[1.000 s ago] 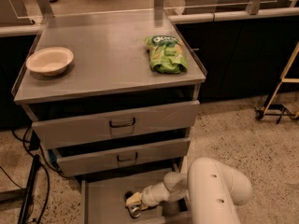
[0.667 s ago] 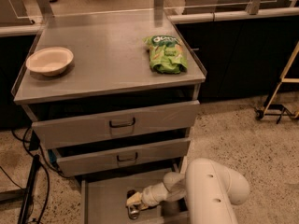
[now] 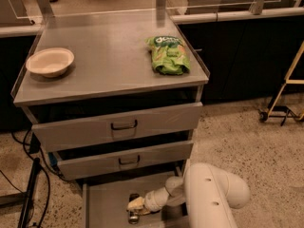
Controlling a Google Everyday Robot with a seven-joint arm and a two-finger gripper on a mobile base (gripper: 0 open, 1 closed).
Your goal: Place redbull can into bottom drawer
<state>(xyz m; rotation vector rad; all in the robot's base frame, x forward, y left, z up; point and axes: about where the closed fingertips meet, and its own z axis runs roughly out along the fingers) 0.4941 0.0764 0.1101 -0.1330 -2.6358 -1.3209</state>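
The redbull can (image 3: 133, 216) is down in the bottom drawer (image 3: 104, 205). It looks like it lies on the flat grey floor of the drawer, near the middle, with one shiny end toward the front. The drawer is pulled out.

The pincer (image 3: 136, 204) is right at the can, across its middle part. Its tip looks pale and yellowish. I cannot tell if the pincer is squeezing the can or has let go of it.

The white arm (image 3: 213, 198) comes in from the lower right. Its big round part sits just outside the right side of the drawer. A thinner white part bends from it to the left and reaches low into the drawer, ending at the pincer.

Above the bottom drawer are two more grey drawers. The middle drawer (image 3: 126, 159) and the top drawer (image 3: 118, 125) each have a small dark handle, and both stick out a little.

On top is the grey metal bench (image 3: 109, 70). A pale bowl (image 3: 50, 61) sits near its left edge. A green snack bag (image 3: 168, 54) lies near its right edge, well apart from the bowl.

The floor (image 3: 247, 137) is speckled stone. Black cables (image 3: 28, 175) run down on the left of the drawers. A yellow frame on wheels (image 3: 285, 96) stands at the far right. Dark cupboards (image 3: 237, 56) run behind the bench.
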